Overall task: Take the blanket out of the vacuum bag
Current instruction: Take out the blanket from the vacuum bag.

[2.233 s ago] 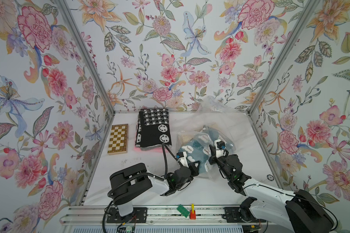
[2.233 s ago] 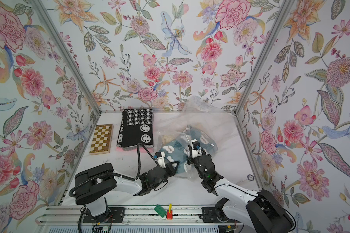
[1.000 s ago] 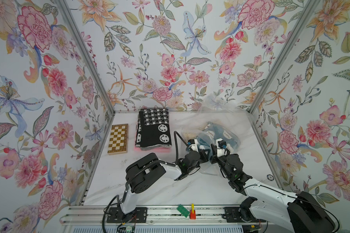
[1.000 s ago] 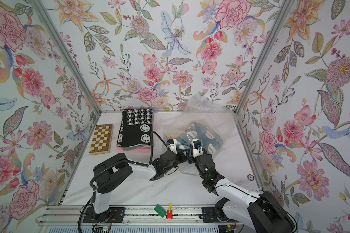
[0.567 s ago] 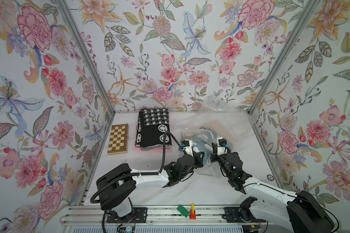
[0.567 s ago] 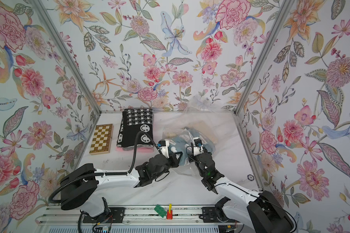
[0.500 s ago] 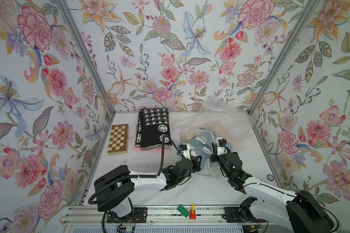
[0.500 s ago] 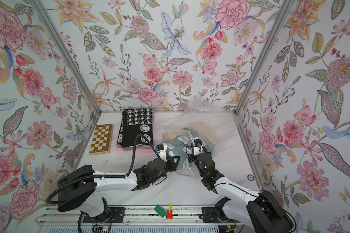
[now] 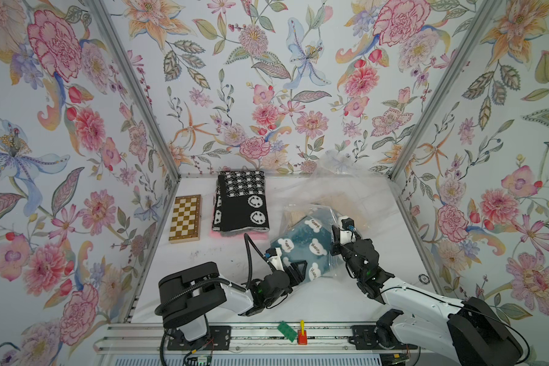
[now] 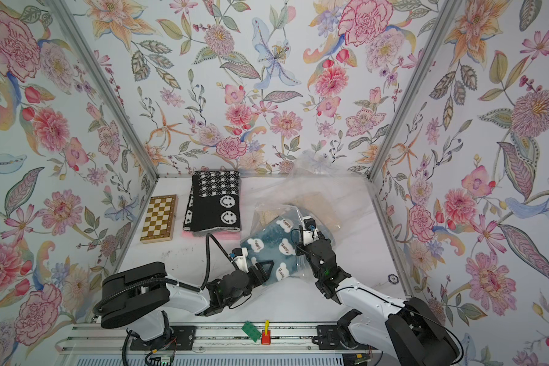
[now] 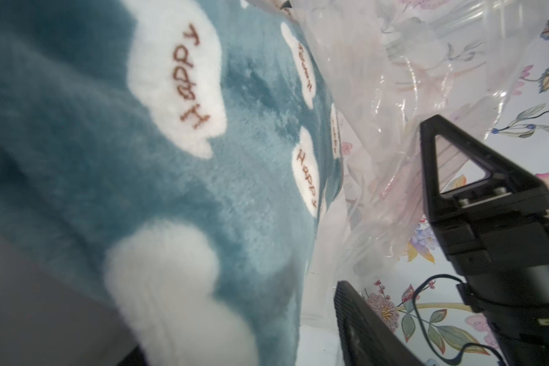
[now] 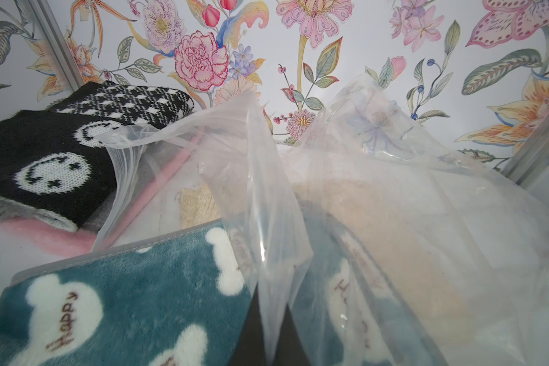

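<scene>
**Blanket's about halfway out of the bag, needs a fresh grab**

The white table [image 9: 222,263] has the vacuum bag [image 9: 355,193] sprawled over its right half. The bag is crinkly clear film, with its far end propped against the back wall and its mouth facing near-left. Poking out of that mouth is the blanket [image 9: 301,244], the teal fleece one with white "Happy" clouds. Its near-left part lies bare on the table, while the far-right part sits under the film. There's also something tan [image 9: 333,202] deeper in the bag, but I can't tell what it is.

To the left, well clear of all this, a folded black-and-white blanket [image 9: 241,202] lies on a pink layer. Further left is a small chessboard [image 9: 185,218].

The right gripper [image 9: 335,245] is pressed together on a fold of bag film at the mouth, which is clear in the right wrist view [image 12: 267,329]. The left gripper [image 9: 297,269] sits at the blanket's near edge with its jaws spread and nothing between them.

My read is that this is mid-extraction, between pulls. The next move looks like the left gripper closing on the bare fleece and dragging it near-left. The right one would hold the film as an anchor so the bag doesn't just slide along with it.
</scene>
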Robot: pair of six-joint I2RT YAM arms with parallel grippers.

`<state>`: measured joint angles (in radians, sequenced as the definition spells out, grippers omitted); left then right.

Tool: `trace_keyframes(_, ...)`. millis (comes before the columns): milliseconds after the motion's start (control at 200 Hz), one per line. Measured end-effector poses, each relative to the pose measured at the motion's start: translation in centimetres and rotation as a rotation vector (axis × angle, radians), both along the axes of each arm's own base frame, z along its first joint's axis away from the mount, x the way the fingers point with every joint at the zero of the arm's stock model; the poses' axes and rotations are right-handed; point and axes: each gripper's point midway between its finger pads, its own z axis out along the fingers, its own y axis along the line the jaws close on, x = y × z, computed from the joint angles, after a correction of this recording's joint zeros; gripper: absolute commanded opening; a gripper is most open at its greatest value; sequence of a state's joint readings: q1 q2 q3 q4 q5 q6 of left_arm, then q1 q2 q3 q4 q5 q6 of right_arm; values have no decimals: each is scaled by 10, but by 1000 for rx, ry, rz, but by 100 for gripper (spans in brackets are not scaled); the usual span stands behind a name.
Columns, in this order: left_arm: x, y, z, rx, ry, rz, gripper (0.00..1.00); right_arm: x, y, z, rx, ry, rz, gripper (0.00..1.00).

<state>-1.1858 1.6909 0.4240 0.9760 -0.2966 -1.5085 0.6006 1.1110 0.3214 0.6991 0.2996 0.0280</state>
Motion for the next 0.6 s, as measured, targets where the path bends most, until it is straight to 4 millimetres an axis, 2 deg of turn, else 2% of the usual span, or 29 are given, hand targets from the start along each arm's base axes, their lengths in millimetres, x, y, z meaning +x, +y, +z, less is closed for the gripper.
trace_keyframes(75, -1, 4, -9, -46, 33, 23, 81, 0, 0, 0, 0, 0, 0, 0)
trace_keyframes(200, -4, 14, -25, -95, 95, 61, 83, 0, 0, 0, 0, 0, 0, 0)
trace_keyframes(365, -3, 20, -24, -153, 138, 113, 84, 0, 0, 0, 0, 0, 0, 0)
trace_keyframes(450, -3, 29, -22, -163, 154, 150, 90, 0, 0, 0, 0, 0, 0, 0)
trace_keyframes(601, 4, 42, -22, -150, 163, 204, 91, 0, 0, 0, 1, -1, 0, 0)
